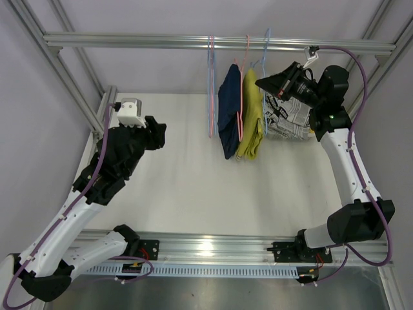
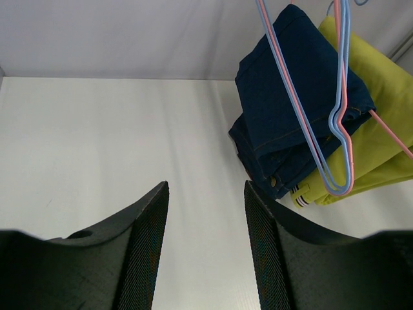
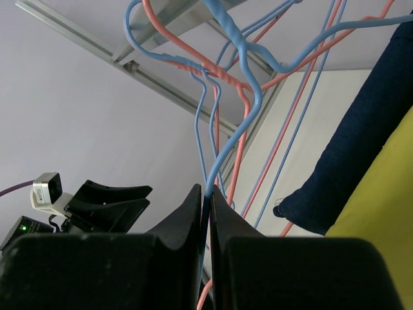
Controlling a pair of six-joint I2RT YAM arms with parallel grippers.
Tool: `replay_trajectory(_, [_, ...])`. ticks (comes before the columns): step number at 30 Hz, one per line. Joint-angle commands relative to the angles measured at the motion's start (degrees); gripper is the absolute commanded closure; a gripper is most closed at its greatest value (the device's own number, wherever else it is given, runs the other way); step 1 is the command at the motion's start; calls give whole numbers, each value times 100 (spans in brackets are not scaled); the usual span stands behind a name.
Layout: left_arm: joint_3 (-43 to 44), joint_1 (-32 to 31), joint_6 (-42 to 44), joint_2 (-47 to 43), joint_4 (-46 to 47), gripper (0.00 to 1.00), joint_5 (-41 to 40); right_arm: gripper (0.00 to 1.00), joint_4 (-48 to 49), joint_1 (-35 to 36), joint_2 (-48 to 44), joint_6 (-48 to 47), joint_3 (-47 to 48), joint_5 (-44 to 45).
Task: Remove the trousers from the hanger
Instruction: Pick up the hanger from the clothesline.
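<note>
Navy trousers (image 1: 228,110): folded over a hanger below the rail (image 1: 161,41), upper centre of the top view. You find them again at the upper right of the left wrist view.
Yellow trousers (image 1: 251,119): touching the navy pair on its right side in the top view. In the left wrist view a pink hanger (image 2: 387,132) wire crosses them.
Basket with a black-and-white lining (image 1: 287,123): upper right of the top view, partly behind the right arm. Only this view gives you a proper look at it.
Writing: the print on the black-and-white lining is too small for you to read.
Spare hangers (image 1: 211,90): pink and blue wires hang just left of the navy pair in the top view. The left wrist view puts them in front of the navy cloth.
Right gripper (image 3: 206,192): fingers together, clamped on the wire of a blue hanger (image 3: 242,139). Only the right wrist view shows you this pinch, low centre; the top view gives a dark wedge up by the hooks.
Left gripper (image 2: 205,190): fingers apart over the white table (image 1: 174,181), at the left of the top view, well apart from the clothes.
</note>
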Motion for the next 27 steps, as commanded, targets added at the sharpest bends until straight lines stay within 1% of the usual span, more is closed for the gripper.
replay_trajectory(1, [91,37,77,28,132,45,75,100,1405,-7,-313,-278,592,186])
replay_trajectory(10, [91,37,68,45,123,45,137,100,1238,-50,-410,-296,785,195])
replay_trajectory(17, [91,29,68,45,105,45,189,100,782,-59,-823,-498,715,266])
replay_trajectory(22, [82,-59,94,19,105,45,137,100,614,-59,-1385,-638,197,371])
replay_trajectory(27, [47,-524,287,-43,149,45,-188,100,315,-33,-2009,-682,-347,511])
